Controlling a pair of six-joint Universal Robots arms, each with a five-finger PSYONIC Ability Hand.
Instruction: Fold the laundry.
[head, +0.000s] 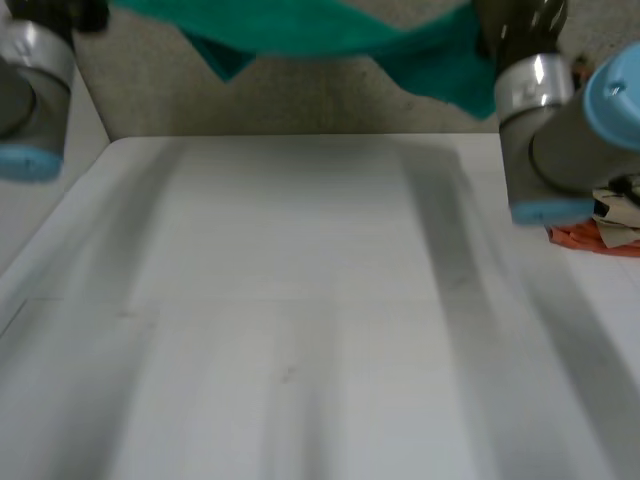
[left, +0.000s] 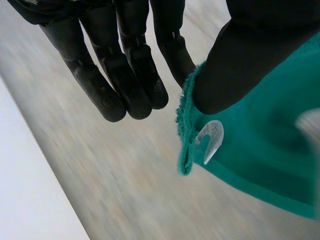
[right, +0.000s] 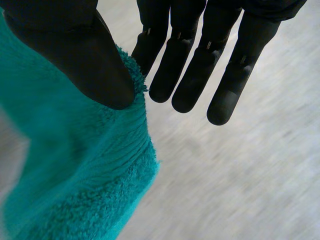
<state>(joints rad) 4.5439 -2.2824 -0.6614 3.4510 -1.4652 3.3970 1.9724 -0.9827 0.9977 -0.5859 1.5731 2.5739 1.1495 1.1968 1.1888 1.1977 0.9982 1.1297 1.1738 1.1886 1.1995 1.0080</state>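
Towel-folding has barely begun, by the look of it. Nearest us the white table (head: 300, 320) lies bare, with no folded piece on it. Further back on the right, an orange-red bundle (head: 578, 237) sits just beside the right arm (head: 560, 140). It may be more laundry, though it's half hidden. At the far end the teal towel (head: 300, 30) hangs in the air, sagging between the two hands. The left hand (left: 235, 70) pinches one edge under its thumb, close to the white label (left: 211, 140), fingers straight. The right hand (right: 85, 60) grips the other edge the same way. So the towel is lifted and spread, but laying it flat and every fold are left to do.
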